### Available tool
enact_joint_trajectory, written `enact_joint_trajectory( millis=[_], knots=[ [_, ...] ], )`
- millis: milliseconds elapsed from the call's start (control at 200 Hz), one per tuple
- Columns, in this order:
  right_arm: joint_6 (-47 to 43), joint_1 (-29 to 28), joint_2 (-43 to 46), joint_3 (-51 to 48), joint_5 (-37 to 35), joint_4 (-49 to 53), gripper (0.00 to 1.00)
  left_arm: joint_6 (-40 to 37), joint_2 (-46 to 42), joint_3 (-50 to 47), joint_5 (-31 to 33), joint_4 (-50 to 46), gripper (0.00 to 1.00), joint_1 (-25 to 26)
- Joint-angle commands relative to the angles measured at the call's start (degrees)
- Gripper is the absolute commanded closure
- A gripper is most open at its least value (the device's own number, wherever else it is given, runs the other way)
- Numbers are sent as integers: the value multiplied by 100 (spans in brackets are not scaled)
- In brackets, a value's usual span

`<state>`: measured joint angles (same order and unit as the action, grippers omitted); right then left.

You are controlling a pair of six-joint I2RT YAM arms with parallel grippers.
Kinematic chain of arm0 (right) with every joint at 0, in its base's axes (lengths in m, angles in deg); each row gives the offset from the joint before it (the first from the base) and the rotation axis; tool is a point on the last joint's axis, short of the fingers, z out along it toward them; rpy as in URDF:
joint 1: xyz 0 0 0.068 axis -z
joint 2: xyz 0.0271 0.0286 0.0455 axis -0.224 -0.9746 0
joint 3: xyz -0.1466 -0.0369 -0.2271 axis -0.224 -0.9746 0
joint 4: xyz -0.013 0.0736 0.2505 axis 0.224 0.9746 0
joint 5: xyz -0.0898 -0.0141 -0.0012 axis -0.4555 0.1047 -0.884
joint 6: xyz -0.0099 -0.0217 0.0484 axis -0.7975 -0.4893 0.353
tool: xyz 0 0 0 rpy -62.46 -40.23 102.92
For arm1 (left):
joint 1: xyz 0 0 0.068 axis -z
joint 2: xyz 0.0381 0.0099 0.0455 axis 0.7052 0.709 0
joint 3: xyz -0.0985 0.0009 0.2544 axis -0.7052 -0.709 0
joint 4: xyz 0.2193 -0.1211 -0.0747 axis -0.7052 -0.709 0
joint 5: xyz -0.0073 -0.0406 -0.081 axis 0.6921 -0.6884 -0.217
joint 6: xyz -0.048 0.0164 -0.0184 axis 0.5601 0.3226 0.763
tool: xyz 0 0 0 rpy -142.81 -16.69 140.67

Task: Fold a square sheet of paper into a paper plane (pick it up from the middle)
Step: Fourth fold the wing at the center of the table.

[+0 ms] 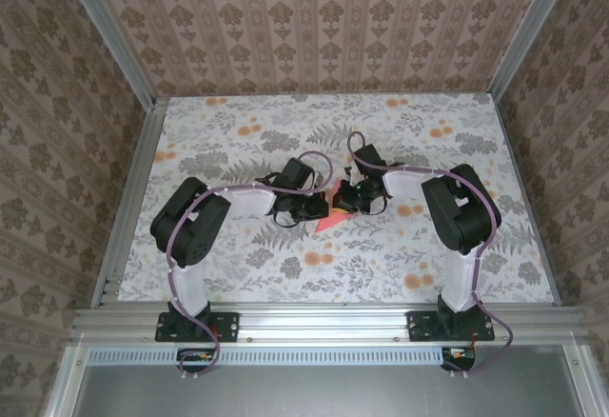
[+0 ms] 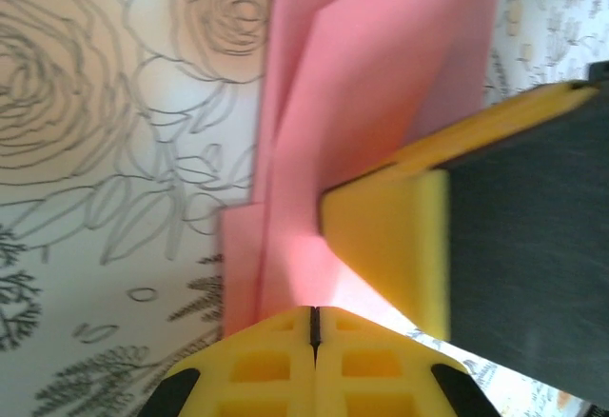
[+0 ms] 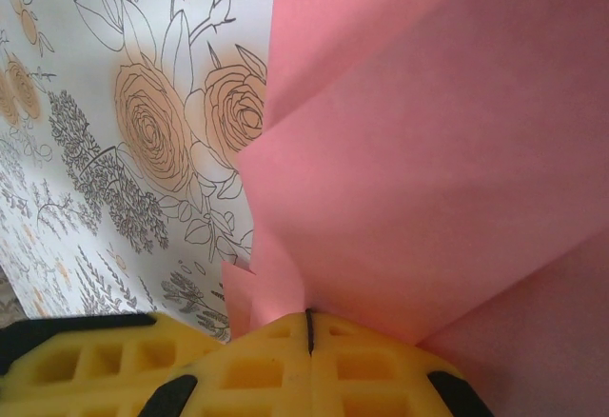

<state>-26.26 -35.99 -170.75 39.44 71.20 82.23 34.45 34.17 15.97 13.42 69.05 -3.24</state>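
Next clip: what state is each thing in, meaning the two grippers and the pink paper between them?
pink paper, folded into overlapping creased layers, pinched from two sides.
left gripper, shut on the pink paper's edge.
right gripper, shut on the pink paper, close beside the left gripper.

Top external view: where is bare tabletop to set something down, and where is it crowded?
Free: the far strip of the floral tabletop along the back wall, and the near strip between the arm bases. Crowded: the middle, where the left gripper and right gripper meet, both shut on the folded pink paper.
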Motion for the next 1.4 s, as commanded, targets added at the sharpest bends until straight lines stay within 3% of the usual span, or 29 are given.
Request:
enact_joint_trajectory(
  millis=[0, 460, 900, 1395],
  knots=[
    [62, 70, -361, -222, -577, 339, 99, 84, 181, 82, 82, 32, 100, -34],
    [-325, 354, -285, 8, -288, 0, 98, -143, 448, 25, 201, -1081, 100, -51],
    [-357, 1003, -666, 506, -255, -238, 97, -185, 517, -59, 77, -1120, 100, -48],
    [-730, 1345, -892, 1159, -337, 40, 97, -229, 562, -32, 21, -1173, 100, -48]
  ],
)
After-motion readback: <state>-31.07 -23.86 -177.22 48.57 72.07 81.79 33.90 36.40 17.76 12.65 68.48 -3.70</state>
